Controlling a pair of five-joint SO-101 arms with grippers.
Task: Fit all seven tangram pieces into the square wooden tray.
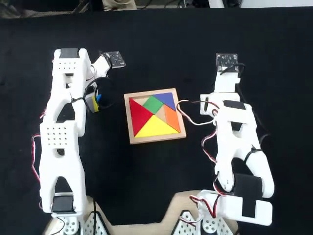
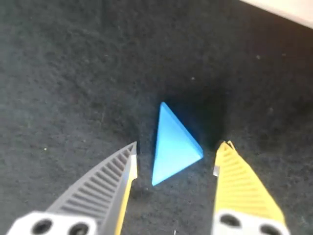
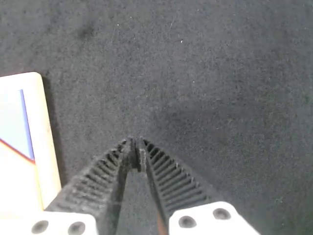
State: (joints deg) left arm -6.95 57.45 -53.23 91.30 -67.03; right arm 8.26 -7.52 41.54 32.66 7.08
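The square wooden tray [image 1: 156,138] lies mid-table and holds several coloured pieces: red, yellow, green, dark blue and orange. A small wood-coloured triangle [image 1: 159,113] shows between them. To the left of the tray, a small blue triangle [image 2: 172,144] lies flat on the black cloth. My left gripper [image 2: 179,147] is open and low over it, with one finger on each side and neither touching. In the high view this gripper [image 1: 95,102] sits left of the tray. My right gripper [image 3: 134,147] is shut on nothing, over bare cloth beside the tray's rim [image 3: 41,127].
Black cloth covers the whole table. The right arm [image 1: 234,127] stands right of the tray, with its white and red cable [image 1: 193,117] trailing near the tray's right edge. Both arm bases are at the front edge.
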